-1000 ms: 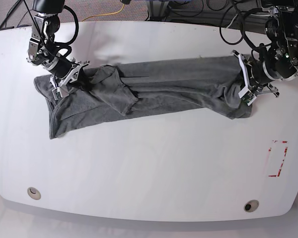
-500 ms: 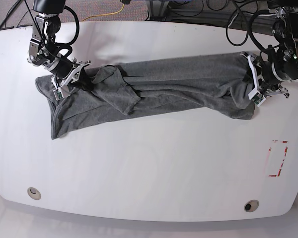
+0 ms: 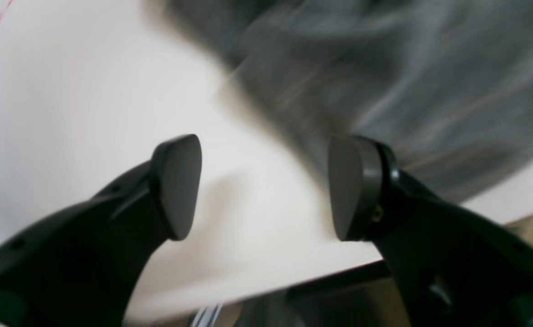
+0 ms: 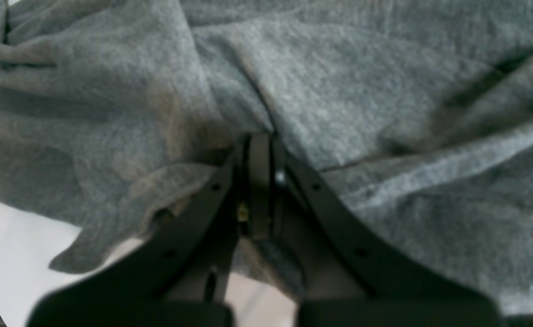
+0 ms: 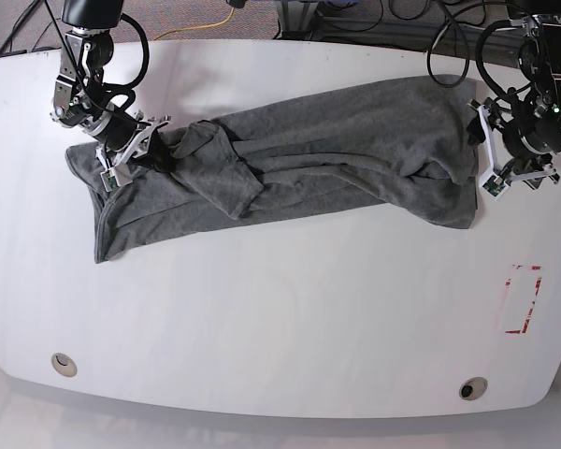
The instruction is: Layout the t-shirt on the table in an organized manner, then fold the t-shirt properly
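Note:
The grey t-shirt [image 5: 309, 154] lies rumpled and stretched across the back half of the white table [image 5: 280, 309], slanting from low on the left to higher on the right. My right gripper [image 5: 122, 157], at the left of the base view, is shut on a bunched fold near the shirt's left end. In the right wrist view its fingertips [image 4: 261, 147] pinch the grey t-shirt [image 4: 384, 91]. My left gripper [image 5: 486, 145] stands open just off the shirt's right end. Its pads [image 3: 177, 186] are wide apart with only table between them, and the blurred t-shirt [image 3: 384, 68] lies beyond.
A red tape rectangle [image 5: 524, 299] marks the table's right side. Two round cable holes [image 5: 64, 363] [image 5: 472, 387] sit near the front edge. Cables and stands crowd the floor behind the table. The table's edge [image 3: 321, 281] runs behind the left gripper.
The left gripper pulled the shirt's right end further right and back, then opened and let it go. The right gripper kept its hold at the left end.

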